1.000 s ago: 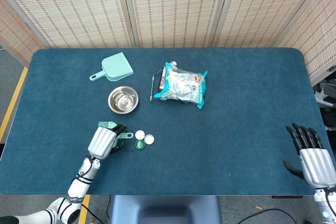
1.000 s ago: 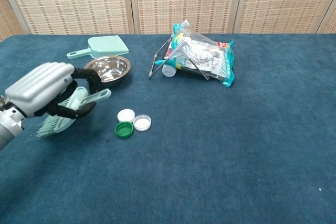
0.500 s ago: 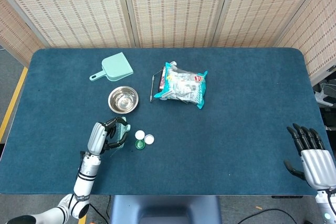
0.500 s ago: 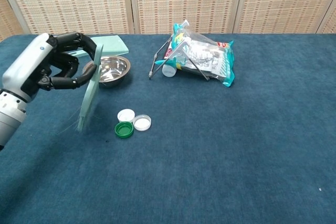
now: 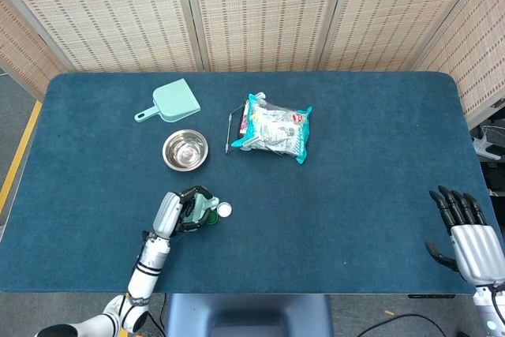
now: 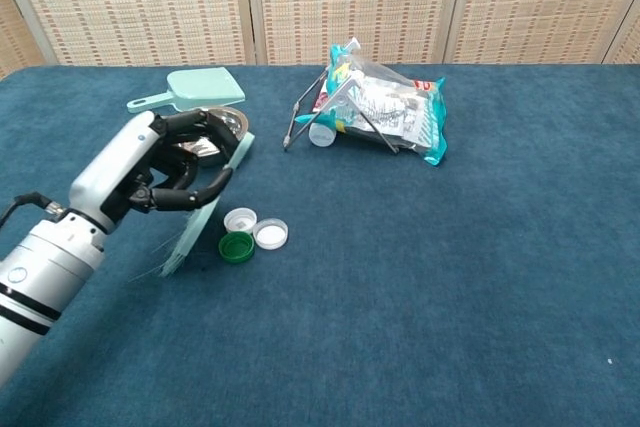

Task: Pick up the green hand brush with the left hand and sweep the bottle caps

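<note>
Chest view: my left hand (image 6: 165,165) wraps its fingers (image 6: 205,188) around the green hand brush (image 6: 201,215), bristles down on the blue table (image 6: 420,287) just left of three bottle caps (image 6: 252,232). Behind sit a steel bowl (image 6: 228,123) and a dustpan (image 6: 190,89). My right hand (image 5: 467,234) rests empty, fingers apart, at the table's near right edge.

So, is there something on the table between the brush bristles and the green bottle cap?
No. In the chest view only bare blue cloth separates the bristles of the green hand brush, held by the left hand, from the green cap.
</note>
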